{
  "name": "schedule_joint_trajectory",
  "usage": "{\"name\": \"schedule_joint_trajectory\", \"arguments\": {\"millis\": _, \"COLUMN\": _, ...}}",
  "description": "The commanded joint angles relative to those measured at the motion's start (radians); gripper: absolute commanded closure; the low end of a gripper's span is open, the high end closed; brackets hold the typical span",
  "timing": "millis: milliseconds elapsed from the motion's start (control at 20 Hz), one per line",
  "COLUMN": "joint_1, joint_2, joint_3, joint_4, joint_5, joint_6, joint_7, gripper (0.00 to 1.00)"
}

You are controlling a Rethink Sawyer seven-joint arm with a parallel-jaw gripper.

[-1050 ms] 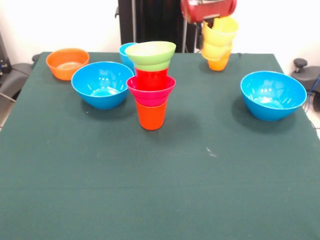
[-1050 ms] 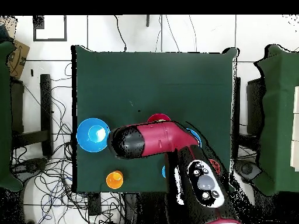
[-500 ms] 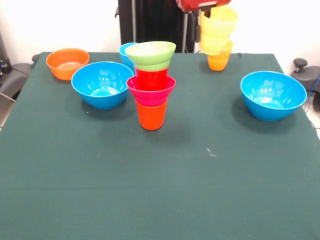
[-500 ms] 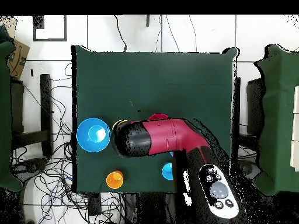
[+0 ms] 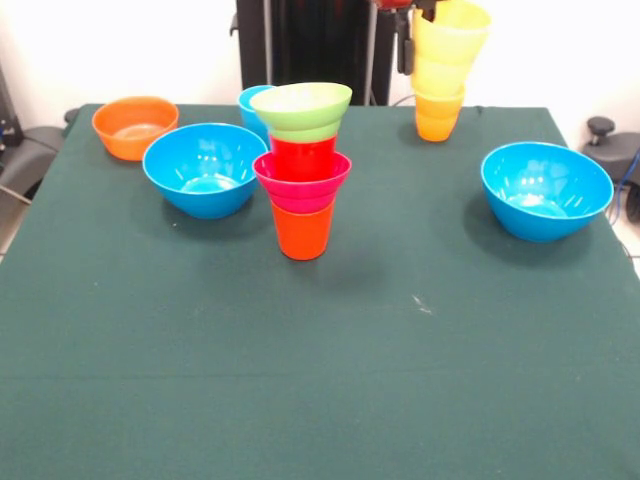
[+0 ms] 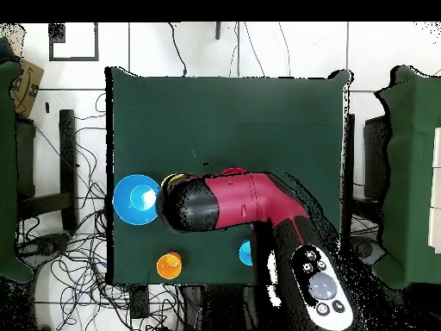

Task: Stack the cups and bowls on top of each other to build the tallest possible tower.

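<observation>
At the middle of the green surface [image 5: 320, 380] stands a tower [image 5: 302, 170] of four pieces. Its base is an orange cup [image 5: 302, 230] standing upright on the cloth. A pink-red bowl [image 5: 302, 180] sits in the mouth of this cup, a red cup [image 5: 303, 155] sits in that bowl, and a lime-green bowl [image 5: 301, 108] rests on the very top, a little tilted. Just behind the tower a light blue cup [image 5: 251, 105] is partly hidden.

To the left of the tower in the front view lies a large blue bowl [image 5: 205, 168], and further to the left, near the far corner, an orange bowl [image 5: 135, 126]. A second large blue bowl [image 5: 546, 188] stands well apart at the right side.

At the top right of the front view, two pale yellow cups [image 5: 448, 50] are nested one in the other and held up in the air by the gripper [image 5: 408, 8], of which only a small dark and red part shows at the upper edge. It is closed on the cups. Below them a yellow-orange cup [image 5: 438, 116] stands on the surface near the far edge; whether the lifted cups touch it cannot be told.

From above, the red and black arm [image 6: 232, 202] covers the middle of the surface, and one blue bowl [image 6: 136, 199] and the yellow-orange cup [image 6: 169, 265] show beside it.
</observation>
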Motion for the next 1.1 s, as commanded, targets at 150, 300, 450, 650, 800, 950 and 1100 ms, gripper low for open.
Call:
{"name": "schedule_joint_trajectory", "arguments": {"millis": 150, "joint_1": -0.041, "joint_2": -0.067, "joint_3": 0.061, "joint_4": 0.025, "joint_5": -0.004, "joint_6": 0.159, "joint_7": -0.128, "gripper": 1.00}}
{"name": "schedule_joint_trajectory", "arguments": {"millis": 300, "joint_1": -0.059, "joint_2": -0.074, "joint_3": 0.071, "joint_4": 0.032, "joint_5": -0.017, "joint_6": 0.164, "joint_7": -0.143, "gripper": 1.00}}
{"name": "schedule_joint_trajectory", "arguments": {"millis": 450, "joint_1": -0.081, "joint_2": -0.085, "joint_3": 0.091, "joint_4": 0.041, "joint_5": -0.012, "joint_6": 0.174, "joint_7": -0.158, "gripper": 1.00}}
{"name": "schedule_joint_trajectory", "arguments": {"millis": 650, "joint_1": -0.113, "joint_2": -0.092, "joint_3": 0.118, "joint_4": 0.052, "joint_5": -0.012, "joint_6": 0.180, "joint_7": -0.175, "gripper": 1.00}}
{"name": "schedule_joint_trajectory", "arguments": {"millis": 800, "joint_1": -0.133, "joint_2": -0.092, "joint_3": 0.134, "joint_4": 0.064, "joint_5": -0.017, "joint_6": 0.172, "joint_7": -0.180, "gripper": 1.00}}
{"name": "schedule_joint_trajectory", "arguments": {"millis": 950, "joint_1": -0.141, "joint_2": -0.084, "joint_3": 0.146, "joint_4": 0.066, "joint_5": -0.031, "joint_6": 0.166, "joint_7": -0.172, "gripper": 1.00}}
{"name": "schedule_joint_trajectory", "arguments": {"millis": 1100, "joint_1": -0.159, "joint_2": -0.078, "joint_3": 0.159, "joint_4": 0.072, "joint_5": -0.043, "joint_6": 0.160, "joint_7": -0.176, "gripper": 1.00}}
